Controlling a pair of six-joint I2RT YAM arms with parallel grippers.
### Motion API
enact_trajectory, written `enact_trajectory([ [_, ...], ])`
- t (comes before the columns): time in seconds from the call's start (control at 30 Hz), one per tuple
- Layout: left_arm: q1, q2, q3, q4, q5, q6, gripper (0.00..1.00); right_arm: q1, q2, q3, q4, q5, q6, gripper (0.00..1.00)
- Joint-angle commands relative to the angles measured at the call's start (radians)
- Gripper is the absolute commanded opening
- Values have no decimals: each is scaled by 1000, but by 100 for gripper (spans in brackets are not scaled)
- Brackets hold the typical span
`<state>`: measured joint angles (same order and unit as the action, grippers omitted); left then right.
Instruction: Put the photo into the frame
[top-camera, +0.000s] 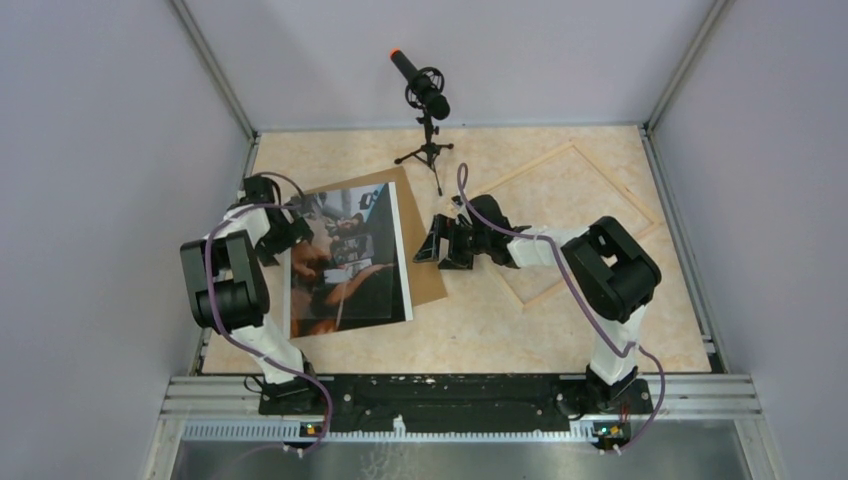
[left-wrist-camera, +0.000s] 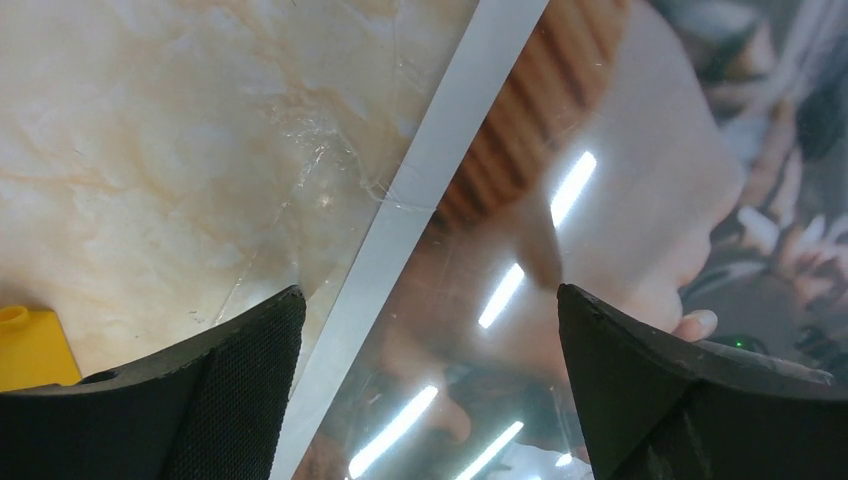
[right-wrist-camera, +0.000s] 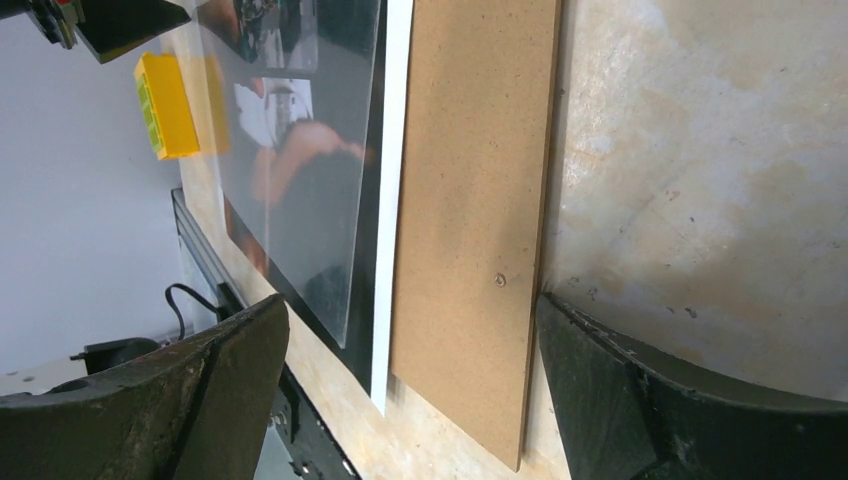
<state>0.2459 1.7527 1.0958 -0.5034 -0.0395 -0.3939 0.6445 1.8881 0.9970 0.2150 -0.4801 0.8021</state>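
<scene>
- Black padded fingers (left-wrist-camera: 230, 400) of the left gripper (left-wrist-camera: 430, 295) stand wide apart with nothing between them, low over the left white margin of the photo (top-camera: 350, 265), one pad above bare table (top-camera: 480, 340), the other above the print.
- Just left of that gripper the grey side wall is close, and a yellow block (left-wrist-camera: 30, 345) sits by the near finger, so room on that side is tight.
- Right gripper (right-wrist-camera: 412, 300) also gapes wide and empty, pointing left, with the long right edge of the brown board (top-camera: 428, 270) in the gap between its fingers.
- Open tabletop lies between the board and the frame (top-camera: 612, 180), which rests flat and skewed at the far right, well apart from the photo.
- Left arm is folded tight, elbow high; right arm stretches low across the frame's near-left corner.
- Photo lies face up on the board, covering its left part: dark, glossy, brown and black figures, white margins, ceiling lights reflected.
- Clear sheet (right-wrist-camera: 300, 230) appears to lie over much of it.
- Microphone (top-camera: 425, 92) on a small tripod stands beyond the board.
</scene>
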Motion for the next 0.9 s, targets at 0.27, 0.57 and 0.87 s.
enact_trajectory([
  [0.27,9,-44,-35,-21,149,-25,98,-6,-19,12,24,31,21,92],
  [0.57,32,50,202,-8,47,-83,98,-6,-30,20,14,23,7,92],
  [0.87,116,251,350,-17,1,-38,98,-13,-9,33,25,-60,-14,92],
])
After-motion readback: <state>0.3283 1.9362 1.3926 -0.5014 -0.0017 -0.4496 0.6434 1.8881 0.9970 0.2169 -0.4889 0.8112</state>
